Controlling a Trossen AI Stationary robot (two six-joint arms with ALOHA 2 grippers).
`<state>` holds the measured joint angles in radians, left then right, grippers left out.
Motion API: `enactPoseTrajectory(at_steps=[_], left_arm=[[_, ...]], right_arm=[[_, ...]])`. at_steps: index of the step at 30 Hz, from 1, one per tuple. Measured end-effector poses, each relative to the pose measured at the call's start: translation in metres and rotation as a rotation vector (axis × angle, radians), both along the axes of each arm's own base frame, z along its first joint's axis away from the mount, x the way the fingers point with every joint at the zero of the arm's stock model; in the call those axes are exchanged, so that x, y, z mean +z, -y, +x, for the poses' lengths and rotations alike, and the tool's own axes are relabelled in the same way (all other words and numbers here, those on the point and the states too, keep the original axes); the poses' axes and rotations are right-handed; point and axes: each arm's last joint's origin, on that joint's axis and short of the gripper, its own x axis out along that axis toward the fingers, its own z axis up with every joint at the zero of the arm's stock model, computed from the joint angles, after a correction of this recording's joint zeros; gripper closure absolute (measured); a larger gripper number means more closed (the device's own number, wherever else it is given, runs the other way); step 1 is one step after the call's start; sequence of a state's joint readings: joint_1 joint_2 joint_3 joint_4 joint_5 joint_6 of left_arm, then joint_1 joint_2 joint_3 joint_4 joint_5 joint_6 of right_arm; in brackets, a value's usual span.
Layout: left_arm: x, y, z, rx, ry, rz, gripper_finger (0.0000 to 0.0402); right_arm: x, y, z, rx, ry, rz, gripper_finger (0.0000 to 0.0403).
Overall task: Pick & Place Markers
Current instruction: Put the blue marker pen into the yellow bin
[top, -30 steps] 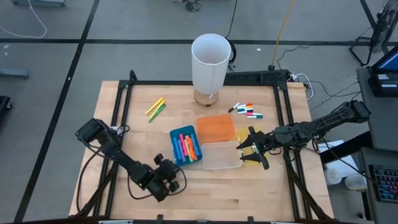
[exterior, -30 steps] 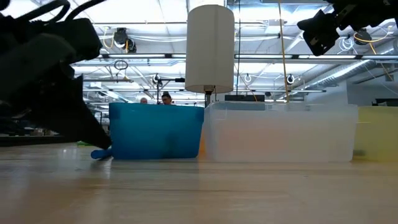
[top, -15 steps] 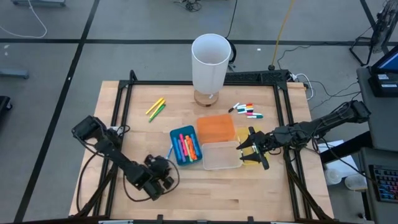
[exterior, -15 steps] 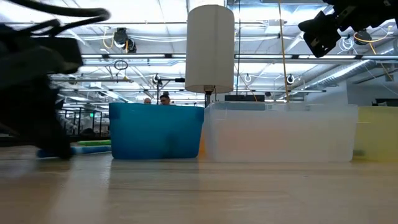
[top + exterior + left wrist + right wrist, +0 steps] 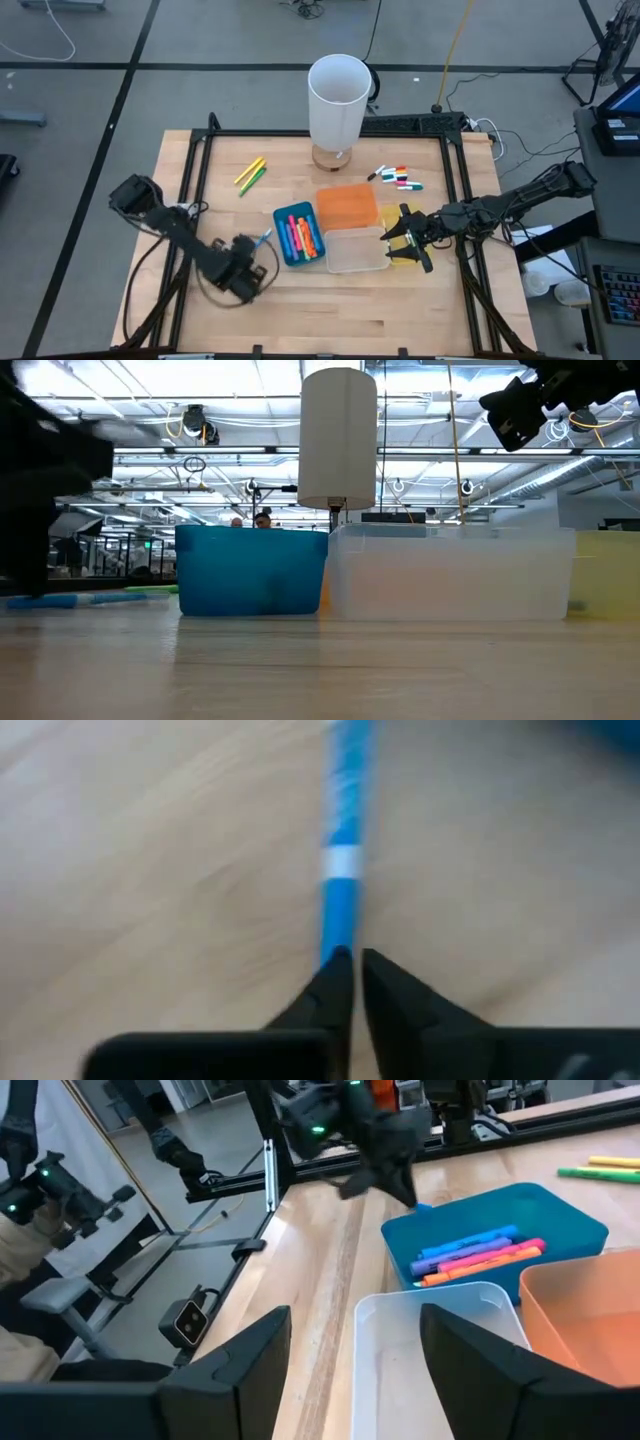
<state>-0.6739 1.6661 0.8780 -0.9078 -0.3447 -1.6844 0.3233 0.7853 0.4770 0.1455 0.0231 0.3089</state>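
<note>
My left gripper point(image 5: 247, 262) is at the table's near left, beside the blue bin point(image 5: 298, 235), nearly shut at the end of a blue marker point(image 5: 340, 890) that points toward that bin point(image 5: 263, 238). The blue bin holds several markers point(image 5: 478, 1252). Yellow and green markers point(image 5: 250, 175) lie on the wood at the far left. White markers with coloured caps point(image 5: 397, 178) lie at the far right. My right gripper point(image 5: 405, 238) hovers open over the clear bin point(image 5: 355, 250) and the yellow bin point(image 5: 402, 250), with nothing between its fingers point(image 5: 250, 1355). One end of the blue marker point(image 5: 338, 938) is at my left gripper's two fingertips, not between them. The fingers slant steeply down and the marker runs on straight ahead of them, roughly level and low down. Whether it is clear of the table I cannot tell.
An orange bin point(image 5: 347, 205) stands behind the clear one. A tall white cylinder on a wooden foot point(image 5: 339, 95) is at the far middle. A black frame point(image 5: 205, 160) borders the work area. Bare wood lies along the near edge point(image 5: 340, 310).
My left gripper has gone toward the table's left edge and a little toward the far edge, turning its wrist and tipping further downward. The blue marker has travelled left with it, away from the blue bin's near corner. My right arm kept still.
</note>
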Motion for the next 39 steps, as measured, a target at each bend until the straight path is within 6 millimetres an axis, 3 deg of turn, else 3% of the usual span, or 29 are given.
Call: enactPoseTrajectory(at_steps=[3, 9, 13, 19, 24, 29, 34, 39], left_arm=[[0.004, -0.022, 0.004, 0.077, -0.13, -0.059, 0.0316], [0.016, -0.052, 0.018, -0.039, -0.146, -0.084, 0.0206], [0.021, -0.063, 0.021, -0.033, -0.134, -0.083, 0.0169], [0.017, -0.083, 0.013, -0.061, -0.274, -0.054, 0.0139], [0.001, -0.103, 0.003, -0.057, -0.368, -0.123, 0.0134], [-0.021, -0.12, -0.002, -0.026, -0.273, -0.24, 0.0146], [-0.019, -0.125, 0.002, -0.056, -0.262, -0.279, 0.0177], [-0.007, -0.125, 0.005, -0.097, -0.2, -0.289, 0.0239]], right_arm=[[0.0, 0.0, 0.0, 0.004, 0.004, -0.016, 0.0193], [0.0, 0.0, 0.0, 0.008, 0.009, -0.031, 0.0193], [0.0, 0.0, 0.0, 0.008, 0.008, -0.029, 0.0193], [-0.001, -0.002, -0.001, 0.02, -0.007, -0.014, 0.0193], [-0.001, -0.005, -0.002, 0.041, -0.001, -0.024, 0.0193], [-0.001, -0.006, -0.002, 0.043, 0.0, -0.023, 0.0193], [-0.001, -0.006, -0.002, 0.039, -0.005, -0.009, 0.0193], [-0.001, -0.007, -0.002, 0.043, -0.003, -0.008, 0.0193]])
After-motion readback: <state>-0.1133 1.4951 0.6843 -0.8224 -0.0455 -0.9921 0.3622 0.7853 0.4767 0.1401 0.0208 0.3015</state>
